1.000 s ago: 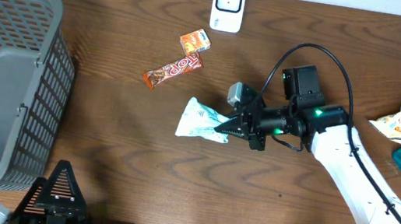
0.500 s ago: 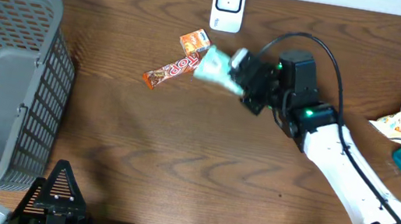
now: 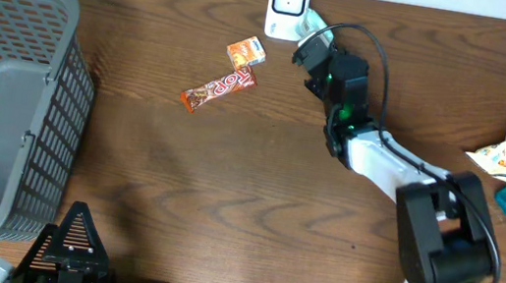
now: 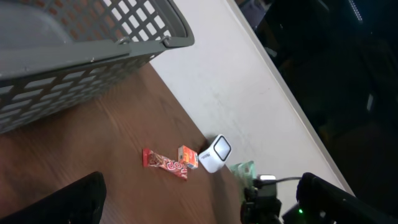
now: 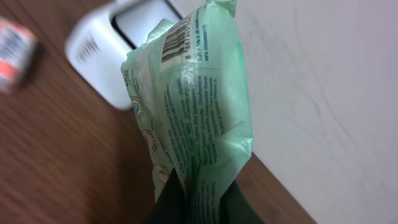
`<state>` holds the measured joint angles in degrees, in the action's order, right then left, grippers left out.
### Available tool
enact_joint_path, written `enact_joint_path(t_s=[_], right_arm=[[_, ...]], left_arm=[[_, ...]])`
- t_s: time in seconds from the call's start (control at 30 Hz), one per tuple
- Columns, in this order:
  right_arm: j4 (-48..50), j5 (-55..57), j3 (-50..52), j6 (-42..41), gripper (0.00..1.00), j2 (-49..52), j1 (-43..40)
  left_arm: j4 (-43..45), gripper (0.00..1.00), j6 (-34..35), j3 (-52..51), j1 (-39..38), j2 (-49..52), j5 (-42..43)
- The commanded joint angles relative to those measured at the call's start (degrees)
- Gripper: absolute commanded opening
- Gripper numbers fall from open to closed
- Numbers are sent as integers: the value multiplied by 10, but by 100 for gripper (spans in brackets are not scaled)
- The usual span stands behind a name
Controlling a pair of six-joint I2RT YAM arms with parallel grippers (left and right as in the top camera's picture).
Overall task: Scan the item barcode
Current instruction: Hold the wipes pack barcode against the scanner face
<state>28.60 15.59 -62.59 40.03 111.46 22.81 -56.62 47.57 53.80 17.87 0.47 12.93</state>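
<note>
green packet [image 5: 199, 112]: is showing a barcode and small print ending "(DDMMYY)", other lines too fine | candy bar [image 3: 219, 89]: wrapper is reading "TOP"

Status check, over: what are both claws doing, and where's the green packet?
Right gripper shut on green packet, at the scanner. Left gripper open, empty. Candy bar lies clear of scanner.

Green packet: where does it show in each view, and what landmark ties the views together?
Overhead: packet at top centre, just right of the scanner.
Left wrist: packet small, low centre-right, right of the scanner.
Right wrist: packet fills the middle, barcode end up, scanner behind it.
Shared landmark: the white scanner.
</note>
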Motion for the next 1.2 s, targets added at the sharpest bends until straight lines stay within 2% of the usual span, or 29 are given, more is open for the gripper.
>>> enact_joint_path(t_s=[0.0,0.2,0.4,0.63,0.93,1.07,1.17], right_arm=[[10,63,-59,70,1,34,1],[7,75,-162,130,1,90,3],[2,152,-270,355,1,178,10],[15,171,-313,527,1,228,27],[47,173,-313,590,1,236,50],[48,195,-313,654,1,236,53],[65,208,-313,661,1,235,52]], left_arm=[[1,98,-10,-10,-2,-3,-6],[3,98,-10,-12,-2,-3,-6],[3,98,-10,-12,-2,-3,-6],[3,98,-10,-12,-2,-3,-6],[3,98,-10,-12,-2,-3,-6],[3,98,-9,-12,-2,-3,-6],[3,98,-10,-12,-2,-3,-6]])
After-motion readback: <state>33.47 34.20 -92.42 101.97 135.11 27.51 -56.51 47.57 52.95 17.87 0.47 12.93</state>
